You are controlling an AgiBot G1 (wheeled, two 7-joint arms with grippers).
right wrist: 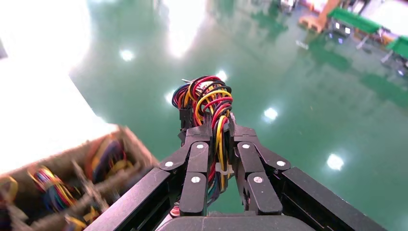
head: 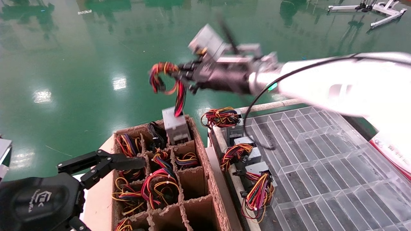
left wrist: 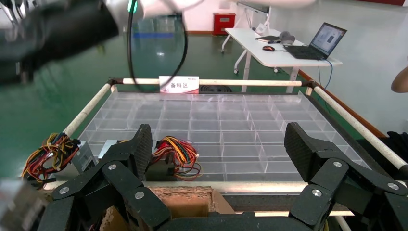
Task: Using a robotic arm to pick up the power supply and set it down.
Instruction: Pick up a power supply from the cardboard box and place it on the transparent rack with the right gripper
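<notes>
My right gripper (head: 189,78) is high over the far end of the cardboard box, shut on the tied red, yellow and purple wire bundle (right wrist: 211,103) of the power supply. The grey metal box of the power supply (head: 175,128) hangs from those wires, tilted, with its lower end at the rim of the far cell. In the right wrist view the fingers (right wrist: 199,144) squeeze the wires, and the grey box itself is hidden there. My left gripper (head: 128,162) is parked open at the box's near left corner with nothing in it.
The brown cardboard divider box (head: 205,150) holds several wire bundles in its cells. To its right lies a clear plastic grid tray (head: 321,150) with three power supplies (head: 253,155) along its left edge. Green floor lies beyond; a table with a laptop (left wrist: 327,41) stands far off.
</notes>
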